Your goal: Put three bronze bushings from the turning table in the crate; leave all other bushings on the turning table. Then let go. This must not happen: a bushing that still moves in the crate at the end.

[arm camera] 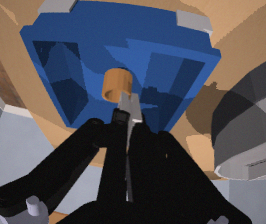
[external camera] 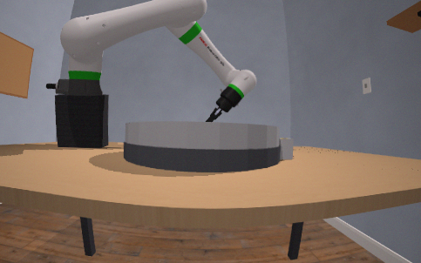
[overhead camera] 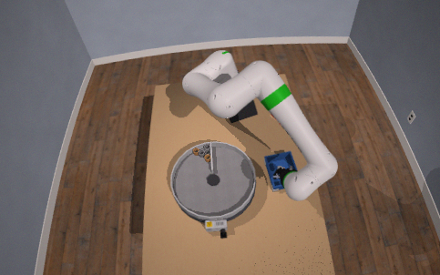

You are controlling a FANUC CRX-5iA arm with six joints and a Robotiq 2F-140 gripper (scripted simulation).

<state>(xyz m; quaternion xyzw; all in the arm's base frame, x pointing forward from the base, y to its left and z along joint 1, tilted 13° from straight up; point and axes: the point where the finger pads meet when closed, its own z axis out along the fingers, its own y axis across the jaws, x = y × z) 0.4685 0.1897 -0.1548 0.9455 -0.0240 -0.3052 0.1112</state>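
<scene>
Bushing (arm camera: 119,84) hanging over crate (arm camera: 64,36), pinched by its thin wall between gripper (arm camera: 129,106) jaws clamped nearly together. Holding above the opening for a clean drop; more waiting on turntable (overhead camera: 249,182).

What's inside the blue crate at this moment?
The crate's visible floor shows no bushing. The shut gripper holds a bronze bushing over it, and both cover the floor's middle, which cannot be checked.
</scene>
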